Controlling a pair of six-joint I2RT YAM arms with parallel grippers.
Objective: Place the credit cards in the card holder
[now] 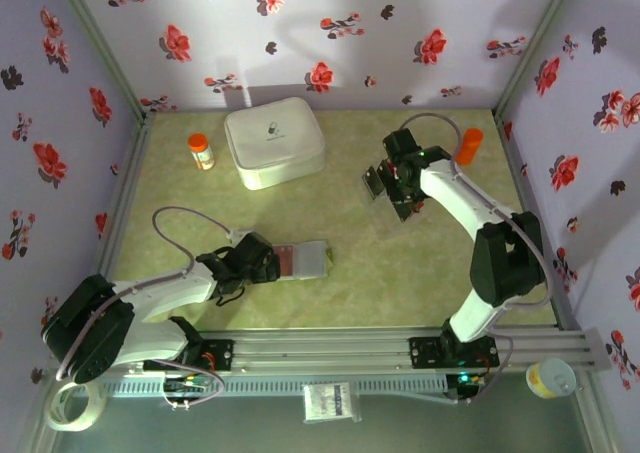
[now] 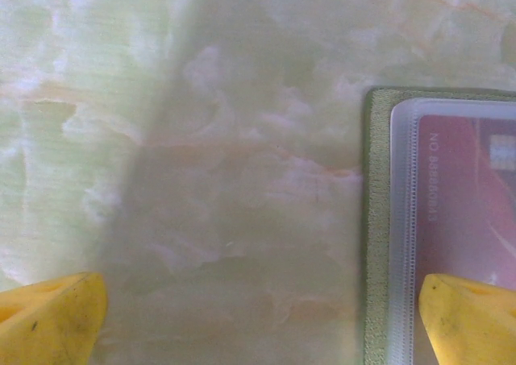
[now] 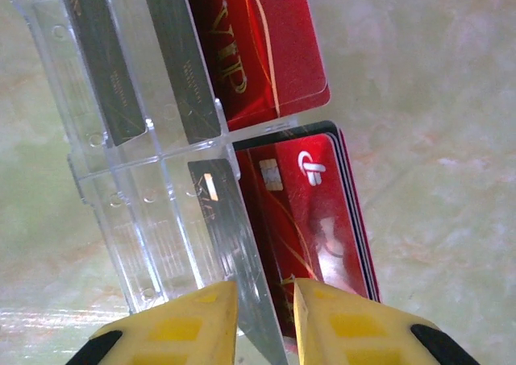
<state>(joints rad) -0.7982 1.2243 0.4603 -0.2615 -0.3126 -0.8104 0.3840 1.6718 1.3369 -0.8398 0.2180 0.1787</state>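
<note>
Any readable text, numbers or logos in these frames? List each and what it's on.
"VIP": gold, on the upper red card.
"NO" then digits too blurred to read: on the red card in the card holder.
White logo, no words: on the lower red card.
Too small to read: gold print on the black cards; mark on the white box.

White box at back; orange-capped bottle beside; tape roll front-left.

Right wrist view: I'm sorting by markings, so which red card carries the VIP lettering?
The upper red card, printed VIP in gold; the lower red card shows a chip and white logo instead.
</note>
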